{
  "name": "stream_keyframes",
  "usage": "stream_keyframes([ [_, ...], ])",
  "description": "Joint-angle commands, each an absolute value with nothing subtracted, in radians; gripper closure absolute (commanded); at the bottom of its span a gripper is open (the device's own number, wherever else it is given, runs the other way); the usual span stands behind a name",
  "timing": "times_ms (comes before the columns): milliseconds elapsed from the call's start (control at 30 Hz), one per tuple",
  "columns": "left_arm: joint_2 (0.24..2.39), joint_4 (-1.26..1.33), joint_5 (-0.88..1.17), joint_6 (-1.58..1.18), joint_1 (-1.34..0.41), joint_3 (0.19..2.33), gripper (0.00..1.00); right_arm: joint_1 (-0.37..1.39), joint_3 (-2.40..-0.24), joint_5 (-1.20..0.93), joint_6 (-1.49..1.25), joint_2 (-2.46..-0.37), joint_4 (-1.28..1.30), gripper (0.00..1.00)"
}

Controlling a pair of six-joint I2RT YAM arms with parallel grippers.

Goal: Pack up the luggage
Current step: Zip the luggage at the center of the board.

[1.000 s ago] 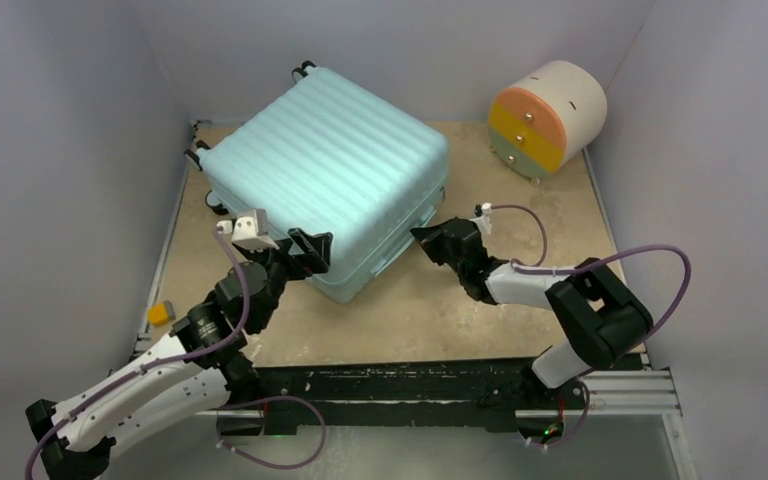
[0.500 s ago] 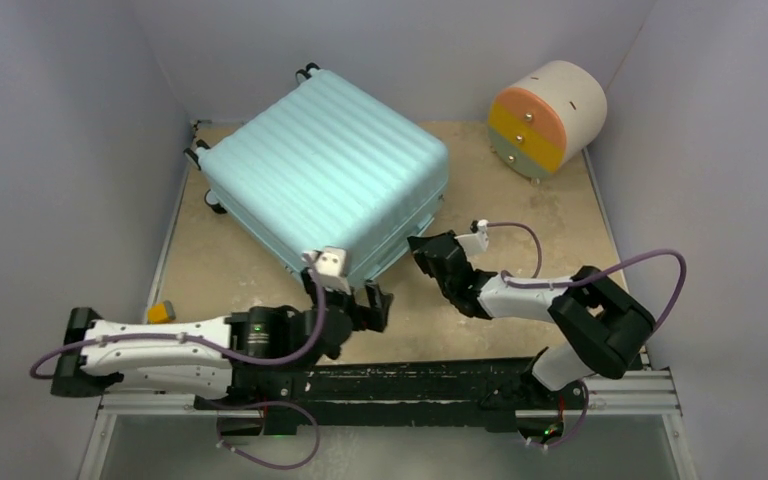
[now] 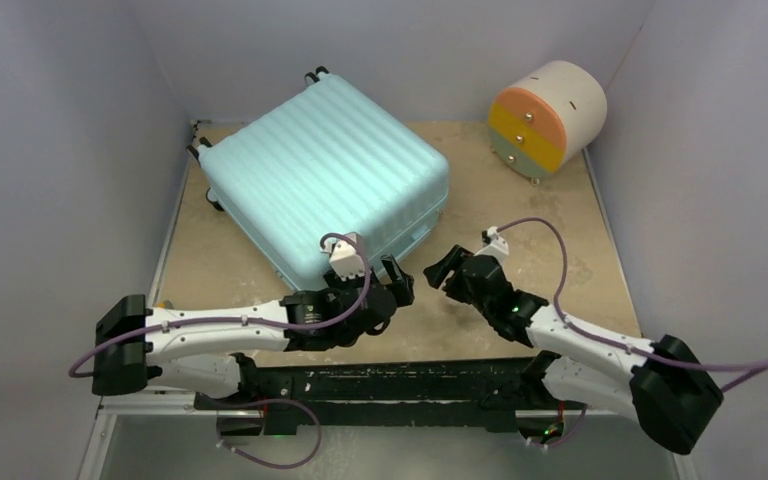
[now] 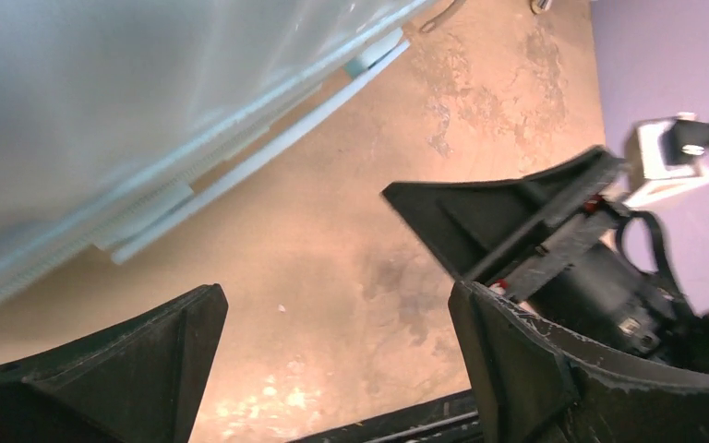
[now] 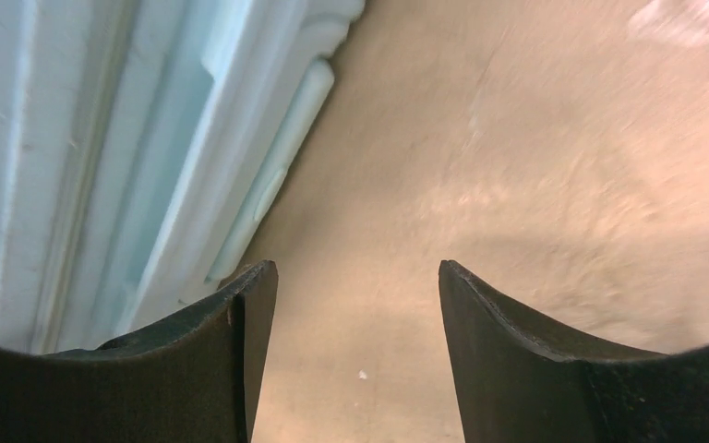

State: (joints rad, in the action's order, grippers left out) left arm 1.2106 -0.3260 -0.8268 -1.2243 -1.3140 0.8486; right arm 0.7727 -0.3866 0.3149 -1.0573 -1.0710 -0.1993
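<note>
The luggage (image 3: 325, 165), a pale teal ribbed hard-shell suitcase, lies flat and closed at the back left of the table, wheels toward the far wall. My left gripper (image 3: 397, 284) hovers low just off its near corner, open and holding nothing. In the left wrist view the left gripper (image 4: 337, 346) frames bare table, with the luggage's edge (image 4: 148, 138) up left. My right gripper (image 3: 444, 270) sits a little to the right of the left one, open and empty. The right wrist view shows the right gripper (image 5: 358, 277) over the table, beside the luggage's side (image 5: 102, 138).
A round cream drawer unit (image 3: 547, 115) with orange, yellow and green fronts lies at the back right. Grey walls close in the left, back and right. The black rail (image 3: 410, 385) holding the arm bases runs along the near edge. Both grippers are close together.
My left arm swung from the luggage's front left edge down and right to its near corner. My right arm drew back from the luggage toward the near edge, and its jaws opened.
</note>
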Motion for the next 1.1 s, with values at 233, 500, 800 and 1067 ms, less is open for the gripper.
stream_keyframes([
  [233, 1.502, -0.832, -0.809, -2.126, -1.295, 1.134, 0.0, 0.641, -0.511, 0.45, -0.621, -0.846, 0.057, 0.32],
  [500, 1.398, -0.321, -0.798, -1.941, -1.202, 0.847, 0.08, 0.626, -0.519, 0.473, -0.591, -0.754, 0.137, 0.31],
  [800, 1.436, -0.344, -0.798, -1.422, -1.201, 0.988, 0.03, 0.624, -0.482, 0.446, -0.565, -0.688, 0.132, 0.31],
  [1067, 1.122, -0.444, -0.823, -1.127, -1.285, 0.992, 0.02, 0.529, -0.645, 0.123, -0.471, -0.771, -0.007, 0.18],
])
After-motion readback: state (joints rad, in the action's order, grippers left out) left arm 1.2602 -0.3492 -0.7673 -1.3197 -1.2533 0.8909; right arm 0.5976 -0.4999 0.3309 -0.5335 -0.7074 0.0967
